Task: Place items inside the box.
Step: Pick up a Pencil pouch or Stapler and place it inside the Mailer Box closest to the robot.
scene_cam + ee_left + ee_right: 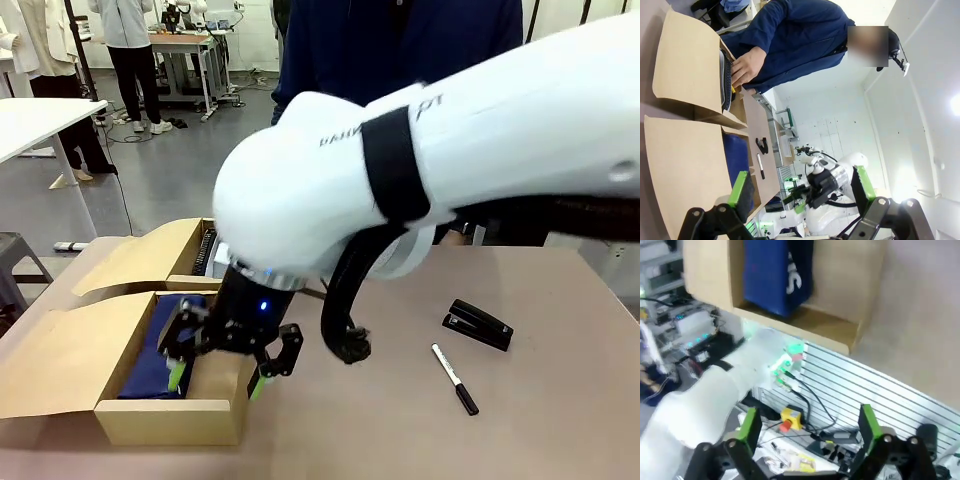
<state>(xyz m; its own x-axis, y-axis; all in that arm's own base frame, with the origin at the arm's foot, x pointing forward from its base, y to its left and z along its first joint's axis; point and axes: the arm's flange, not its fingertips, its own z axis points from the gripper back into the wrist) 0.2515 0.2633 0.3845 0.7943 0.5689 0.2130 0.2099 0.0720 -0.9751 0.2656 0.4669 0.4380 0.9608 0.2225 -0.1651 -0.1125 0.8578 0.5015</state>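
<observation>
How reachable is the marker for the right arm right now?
Probably yes. The right gripper is open and empty over the cardboard box, and the marker lies on bare table on that arm's own side, apart from the black stapler, with nothing over it. The arm would need to pull back.

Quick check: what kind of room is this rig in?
Likely a robotics lab: work tables behind the person, cables on the floor, and a yellow emergency-stop button among wiring.

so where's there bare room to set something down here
Bare table runs along the near edge and between the box and the marker. Inside the box, the floor beside the navy pouch is free. Crowded: the open right gripper over the box; stapler by the marker.
</observation>
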